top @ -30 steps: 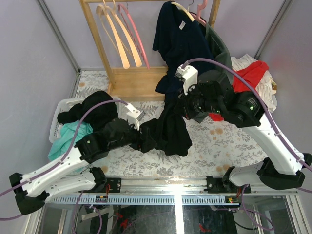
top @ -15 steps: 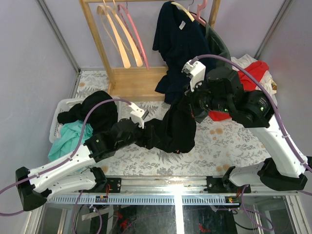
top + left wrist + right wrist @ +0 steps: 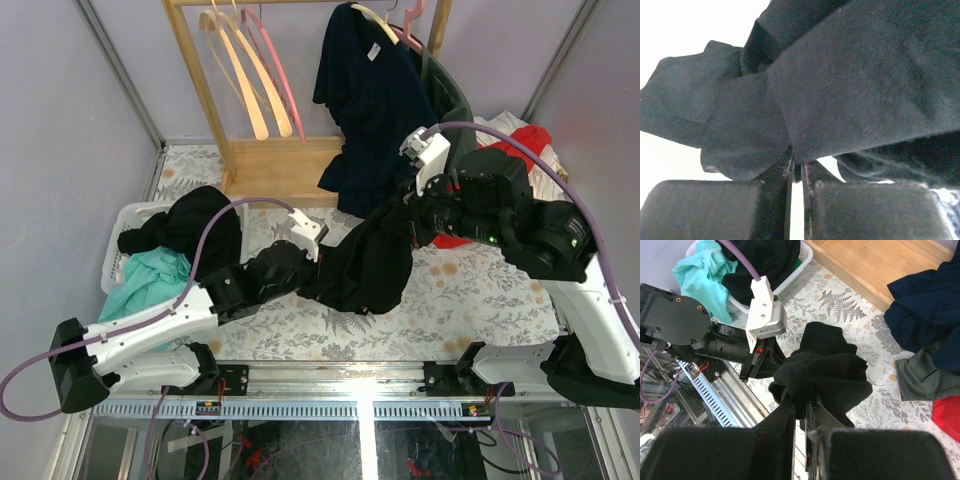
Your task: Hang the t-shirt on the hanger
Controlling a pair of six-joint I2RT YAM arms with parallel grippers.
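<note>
The black t-shirt (image 3: 365, 265) hangs bunched above the floral table between both grippers. My right gripper (image 3: 402, 226) holds its upper end, jaws shut on a wad of cloth (image 3: 830, 367) with the gripper (image 3: 804, 412) just below it. My left gripper (image 3: 316, 280) is at the shirt's lower left edge. In the left wrist view its jaws (image 3: 796, 167) stand shut, with a fold of the t-shirt (image 3: 855, 90) pinched at the tips. No print shows. The pink hanger (image 3: 278, 85) hangs on the wooden rack at the back left, far from both grippers.
A white basket (image 3: 118, 218) with black and teal garments sits at the left. Cream hangers (image 3: 235, 75) share the rack (image 3: 195, 70). A navy t-shirt (image 3: 370, 90) hangs at the back centre, a red garment (image 3: 512, 150) lies at the right. The rack's wooden base (image 3: 285, 170) is behind.
My left gripper has closed on the shirt's lower edge. Both grippers and the shirt have shifted to the right, and the right arm has moved to the right too.
</note>
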